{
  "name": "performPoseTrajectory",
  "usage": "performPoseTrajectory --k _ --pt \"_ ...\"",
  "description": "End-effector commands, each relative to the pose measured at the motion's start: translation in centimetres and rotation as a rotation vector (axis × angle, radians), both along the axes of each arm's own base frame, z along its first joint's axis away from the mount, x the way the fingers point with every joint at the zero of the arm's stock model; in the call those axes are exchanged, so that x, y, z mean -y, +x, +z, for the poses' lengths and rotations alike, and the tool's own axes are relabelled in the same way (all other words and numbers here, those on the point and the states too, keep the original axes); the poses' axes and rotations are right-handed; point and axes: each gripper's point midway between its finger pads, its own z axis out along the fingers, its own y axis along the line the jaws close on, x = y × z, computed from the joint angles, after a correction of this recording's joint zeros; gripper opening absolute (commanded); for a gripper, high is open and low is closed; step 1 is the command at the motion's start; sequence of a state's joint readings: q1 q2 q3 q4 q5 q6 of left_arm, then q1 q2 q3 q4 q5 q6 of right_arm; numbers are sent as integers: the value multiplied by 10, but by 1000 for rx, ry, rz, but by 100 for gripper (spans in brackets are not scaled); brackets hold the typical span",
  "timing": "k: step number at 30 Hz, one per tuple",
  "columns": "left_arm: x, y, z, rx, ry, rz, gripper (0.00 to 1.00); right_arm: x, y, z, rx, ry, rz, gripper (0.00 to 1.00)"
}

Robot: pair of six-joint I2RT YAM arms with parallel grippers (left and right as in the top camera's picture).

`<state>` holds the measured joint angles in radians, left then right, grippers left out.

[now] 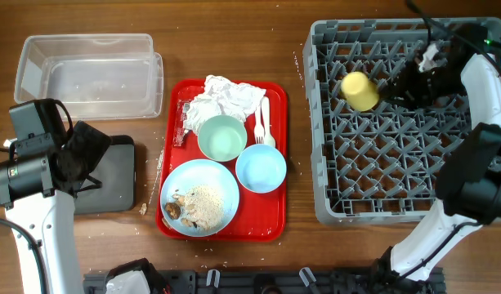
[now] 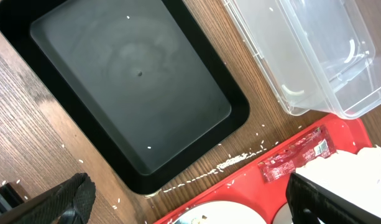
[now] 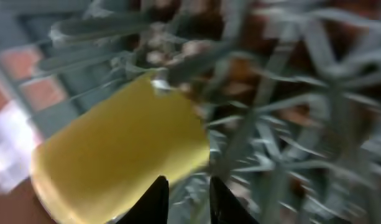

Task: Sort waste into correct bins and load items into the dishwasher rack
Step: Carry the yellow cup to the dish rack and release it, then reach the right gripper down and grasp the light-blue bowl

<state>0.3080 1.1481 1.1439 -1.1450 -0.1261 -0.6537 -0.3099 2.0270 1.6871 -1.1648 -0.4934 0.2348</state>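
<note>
A yellow cup (image 1: pixel 360 90) (image 3: pixel 115 162) lies on its side among the pegs in the grey dishwasher rack (image 1: pixel 324 163). Just right of it, my right gripper (image 1: pixel 397 82) (image 3: pixel 188 182) is open a little, with only rack showing between its tips. The red tray (image 1: pixel 270 220) carries a crumpled napkin (image 1: pixel 221 102), a red wrapper (image 2: pixel 296 152), a green bowl (image 1: pixel 222 137), a blue bowl (image 1: pixel 261 167), a white fork and spoon (image 1: pixel 264 122), and a blue plate (image 1: pixel 193 175) with food scraps (image 1: pixel 203 202). Over the black tray (image 2: pixel 134 87) my left gripper (image 1: pixel 87 155) (image 2: pixel 193 199) hangs wide open and holds nothing.
The clear tub (image 1: pixel 87 73) (image 2: pixel 314 56) stands at the back left, behind the black tray. Rice grains are scattered on the wood between the black tray and the red tray. The right arm reaches across the rack's right side.
</note>
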Motion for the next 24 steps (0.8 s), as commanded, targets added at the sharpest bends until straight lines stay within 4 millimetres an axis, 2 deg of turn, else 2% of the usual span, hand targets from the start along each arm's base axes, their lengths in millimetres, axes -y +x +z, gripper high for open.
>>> performPoseTrajectory --k 1,4,7,10,15,17,22,24 --pt "-2 1 3 13 -3 17 100 23 -9 45 50 -194 -112 23" --pt "-2 1 3 13 -3 17 100 7 -10 77 139 -210 -78 23" --pt "-2 1 3 13 -3 17 100 -27 -12 101 219 -222 20 23" --pt "-2 1 3 13 -3 17 100 -71 -12 108 260 -219 144 25" --pt "-2 1 3 13 -3 17 100 -163 -26 105 299 -192 392 29" --pt "-2 1 3 13 -3 17 100 -197 -38 106 319 -184 496 38" --pt "-2 1 3 13 -3 17 100 -273 -76 100 338 -188 708 78" --pt "-2 1 3 13 -3 17 100 -297 -83 92 343 -218 736 100"
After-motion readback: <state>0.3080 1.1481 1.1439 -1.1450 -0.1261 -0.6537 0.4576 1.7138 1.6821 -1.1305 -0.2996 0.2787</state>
